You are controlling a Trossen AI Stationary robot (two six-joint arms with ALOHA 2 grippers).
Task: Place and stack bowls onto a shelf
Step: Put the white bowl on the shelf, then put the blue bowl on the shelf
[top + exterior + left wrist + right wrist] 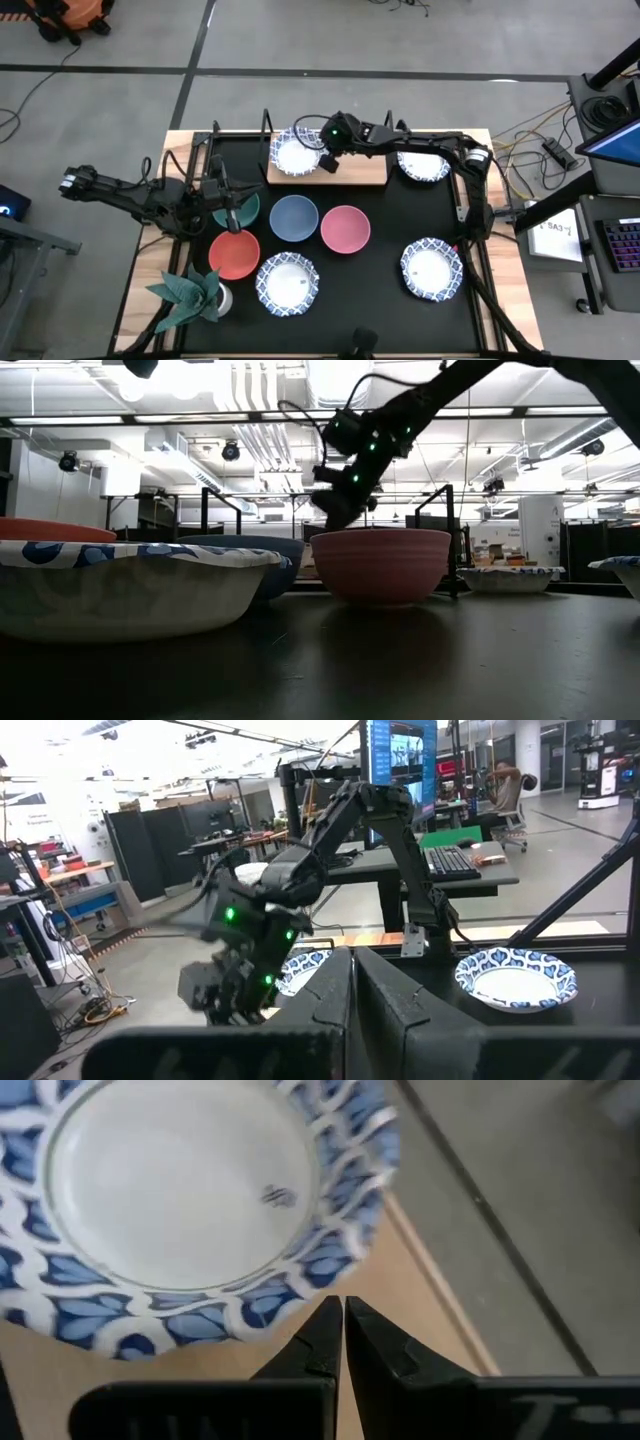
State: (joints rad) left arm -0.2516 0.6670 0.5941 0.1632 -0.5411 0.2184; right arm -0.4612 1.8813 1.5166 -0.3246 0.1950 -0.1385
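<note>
The right tool (327,160) hangs closed and empty over the shelf (360,172), just beside the patterned bowl (295,152) on its left end. Next it should lift clear, open wide and drop over one bowl's rim. The left tool (232,215), closed, waits over the green bowl (246,207) on the worktop (380,285).
</note>
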